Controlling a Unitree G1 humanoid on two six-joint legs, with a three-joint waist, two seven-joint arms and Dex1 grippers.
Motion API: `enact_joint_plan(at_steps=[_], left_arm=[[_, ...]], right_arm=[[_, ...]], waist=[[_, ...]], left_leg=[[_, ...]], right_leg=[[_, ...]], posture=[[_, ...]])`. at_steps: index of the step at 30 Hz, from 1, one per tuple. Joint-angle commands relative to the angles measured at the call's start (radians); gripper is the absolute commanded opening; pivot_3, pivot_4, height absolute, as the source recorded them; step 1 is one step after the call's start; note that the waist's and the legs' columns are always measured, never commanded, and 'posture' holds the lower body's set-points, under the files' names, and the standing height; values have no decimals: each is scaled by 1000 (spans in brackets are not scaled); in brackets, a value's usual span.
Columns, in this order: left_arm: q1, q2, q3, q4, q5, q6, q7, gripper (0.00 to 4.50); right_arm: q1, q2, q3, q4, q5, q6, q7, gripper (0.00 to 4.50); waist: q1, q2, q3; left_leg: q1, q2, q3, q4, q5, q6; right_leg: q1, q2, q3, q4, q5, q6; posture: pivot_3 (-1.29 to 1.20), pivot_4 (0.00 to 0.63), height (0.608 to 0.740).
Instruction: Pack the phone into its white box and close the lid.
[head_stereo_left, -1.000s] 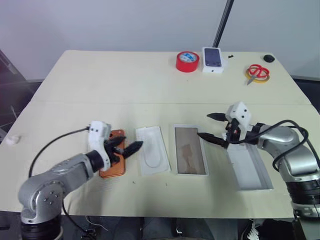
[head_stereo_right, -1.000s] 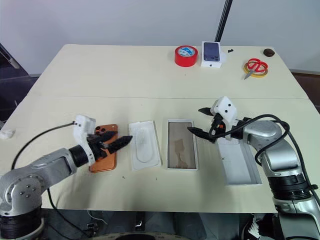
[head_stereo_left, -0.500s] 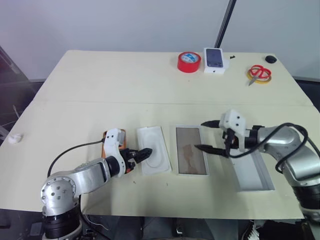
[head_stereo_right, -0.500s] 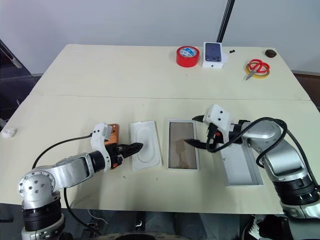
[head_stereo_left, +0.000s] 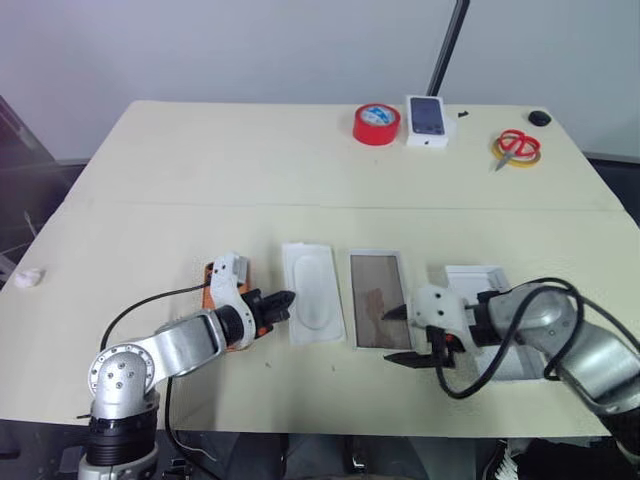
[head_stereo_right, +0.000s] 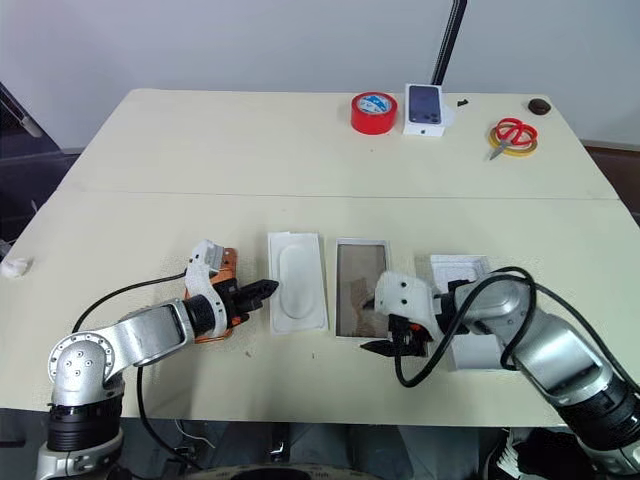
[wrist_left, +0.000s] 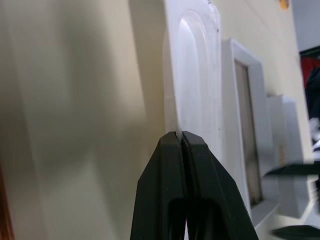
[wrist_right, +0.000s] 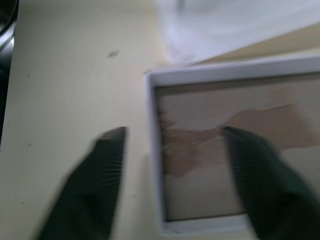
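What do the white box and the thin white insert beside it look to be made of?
The white box: seemingly matte cardboard, with crisp thin white walls and a brownish floor showing a torn-looking paper patch. The insert: probably moulded pulp or thin plastic, given its smooth pressed oval recess; the look leaves it open.

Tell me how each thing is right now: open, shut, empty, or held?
phone: lying on the table, partly under the left arm, not packed
white box: open, empty
lid: off, lying beside the white box
insert: held by its edge in the left gripper, off the table
left gripper: shut, tips at the insert's edge
right gripper: open, fingers either side of the white box's wall
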Motion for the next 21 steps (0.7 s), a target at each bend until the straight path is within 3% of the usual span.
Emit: enact_joint_plan(at_steps=[1, 3, 4, 14, 18, 21], left_arm=[[1, 38, -7, -13, -74, -67, 9, 0], [-2, 60, -2, -8, -109, -104, 16, 0], [-4, 71, -1, -6, -125, -121, 19, 0], [-51, 168, 37, 14, -247, -274, 8, 0], [-79, 196, 7, 9, -266, -293, 13, 0], [-93, 197, -31, 4, -268, -302, 20, 0]], right_arm=[[10, -14, 39, -13, -71, -45, -9, 1142], [10, -5, 56, 0, -99, -67, -13, 49], [8, 2, 58, 3, -105, -74, -13, 11], [-115, 138, 130, 63, -197, -152, -39, 11], [-188, 236, 169, 105, -219, -100, -69, 11], [-217, 287, 142, 111, -183, -35, -80, 880]], waist=[[0, 0, 0], [-1, 0, 0], [-1, 0, 0], [-2, 0, 0], [-1, 0, 0], [1, 0, 0]], left_leg=[[0, 0, 0, 0, 0, 0], [0, 0, 0, 0, 0, 0], [0, 0, 0, 0, 0, 0], [1, -1, 0, 0, 0, -1], [1, 0, 0, 0, 1, -2], [1, 0, 0, 0, 2, -3]], right_leg=[[0, 0, 0, 0, 0, 0], [0, 0, 0, 0, 0, 0], [0, 0, 0, 0, 0, 0], [1, 1, 0, 0, 0, 0], [1, 1, 0, 0, 0, 0], [1, 1, -1, 0, 0, 0]], posture=[[0, 150, 732], [0, 150, 732], [0, 150, 732], [0, 150, 732], [0, 150, 732], [0, 150, 732]])
